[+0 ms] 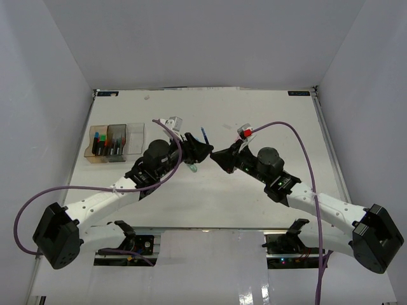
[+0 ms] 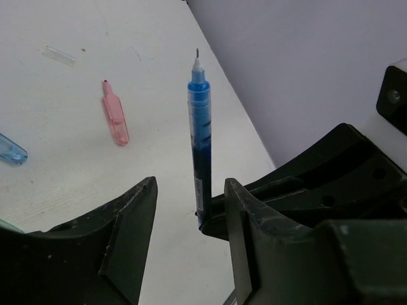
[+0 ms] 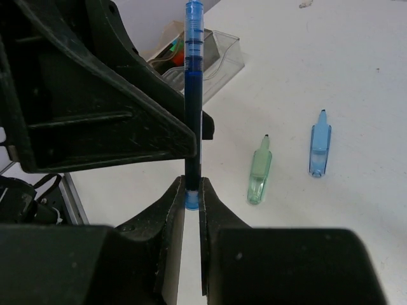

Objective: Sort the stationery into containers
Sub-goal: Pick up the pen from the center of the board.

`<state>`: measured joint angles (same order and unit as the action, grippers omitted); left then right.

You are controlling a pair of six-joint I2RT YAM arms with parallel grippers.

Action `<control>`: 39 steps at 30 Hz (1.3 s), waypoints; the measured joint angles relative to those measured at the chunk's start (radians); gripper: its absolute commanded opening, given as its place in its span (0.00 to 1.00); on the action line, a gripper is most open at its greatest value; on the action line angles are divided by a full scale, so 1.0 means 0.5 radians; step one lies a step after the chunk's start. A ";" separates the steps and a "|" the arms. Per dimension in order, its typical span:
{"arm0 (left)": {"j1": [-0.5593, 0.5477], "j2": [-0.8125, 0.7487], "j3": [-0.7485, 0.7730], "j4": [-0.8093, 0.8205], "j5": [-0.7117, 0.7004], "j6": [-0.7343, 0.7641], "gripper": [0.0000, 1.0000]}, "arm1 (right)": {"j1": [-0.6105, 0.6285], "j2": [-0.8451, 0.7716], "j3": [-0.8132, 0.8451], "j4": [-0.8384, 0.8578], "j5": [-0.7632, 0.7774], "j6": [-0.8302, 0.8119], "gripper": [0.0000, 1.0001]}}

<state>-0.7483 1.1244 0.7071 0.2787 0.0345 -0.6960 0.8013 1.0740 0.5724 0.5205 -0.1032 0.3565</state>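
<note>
Our right gripper [image 3: 191, 190] pinches the bottom end of the blue pen [image 3: 193, 76] and stands it straight up. Our left gripper [image 2: 191, 190] has its jaws apart on both sides of it, so we think the pen is being passed over. That makes sense, because the containers [image 1: 137, 136] sit at nine o'clock from the pen, on our left side. The table [image 1: 254, 203] is flat and white, with plain walls [image 1: 51, 76] around it.

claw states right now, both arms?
Left claw: open, jaws either side of the blue pen, not clamped on it.
Right claw: closed on the blue pen's lower end, holding it upright.
</note>
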 measured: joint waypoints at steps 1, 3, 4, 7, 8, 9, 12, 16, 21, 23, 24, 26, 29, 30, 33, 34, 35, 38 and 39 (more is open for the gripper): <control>-0.011 0.024 0.000 0.024 -0.021 -0.005 0.54 | 0.002 -0.002 -0.002 0.013 0.000 0.008 0.08; -0.030 0.053 0.000 0.058 -0.058 -0.009 0.49 | 0.005 -0.004 -0.008 0.047 0.001 0.019 0.08; -0.035 0.065 0.000 0.076 -0.075 -0.016 0.47 | 0.005 -0.008 -0.017 0.070 0.003 0.024 0.08; -0.056 0.076 0.000 0.131 -0.111 -0.024 0.42 | 0.008 -0.014 -0.031 0.090 0.014 0.040 0.08; -0.060 0.078 0.000 0.149 -0.117 -0.027 0.42 | 0.009 -0.015 -0.031 0.096 0.014 0.044 0.08; -0.065 0.081 0.000 0.166 -0.124 -0.030 0.41 | 0.010 -0.016 -0.032 0.108 0.014 0.050 0.08; -0.072 0.102 0.000 0.223 -0.139 -0.040 0.38 | 0.011 -0.017 -0.032 0.121 0.014 0.057 0.08; -0.083 0.135 0.000 0.267 -0.145 -0.053 0.26 | 0.011 -0.017 -0.052 0.132 0.022 0.060 0.08; -0.094 0.155 0.000 0.295 -0.148 -0.054 0.13 | 0.011 -0.017 -0.061 0.130 0.032 0.058 0.12; -0.094 0.156 0.000 0.295 -0.150 -0.051 0.09 | 0.011 -0.016 -0.061 0.129 0.036 0.056 0.25; -0.094 0.156 0.000 0.293 -0.151 -0.047 0.08 | 0.011 -0.016 -0.061 0.127 0.037 0.054 0.29; -0.094 0.156 0.002 0.273 -0.163 -0.021 0.06 | 0.012 -0.015 -0.061 0.110 0.038 0.049 0.46; -0.089 0.158 0.031 0.187 -0.204 0.045 0.03 | 0.012 -0.014 -0.060 0.072 0.072 0.036 0.65; -0.079 0.158 0.046 0.154 -0.214 0.074 0.02 | 0.011 -0.014 -0.060 0.053 0.087 0.026 0.68; -0.014 0.159 0.102 0.031 -0.220 0.171 0.01 | -0.004 0.005 -0.044 -0.047 0.153 -0.011 0.77; 0.031 0.159 0.122 -0.012 -0.208 0.202 0.01 | -0.020 0.027 -0.023 -0.089 0.167 -0.027 0.79; 0.097 0.159 0.143 -0.066 -0.179 0.231 0.01 | -0.042 0.056 0.004 -0.128 0.182 -0.045 0.79; 0.346 0.156 0.200 -0.215 -0.089 0.320 0.01 | -0.189 0.201 0.139 -0.268 0.164 -0.104 0.80; 0.427 0.156 0.227 -0.281 -0.051 0.359 0.01 | -0.254 0.260 0.188 -0.301 0.153 -0.116 0.80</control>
<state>-0.5346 1.2022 0.8207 0.1383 0.0090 -0.5167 0.6743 1.2041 0.6666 0.3698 -0.0269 0.2985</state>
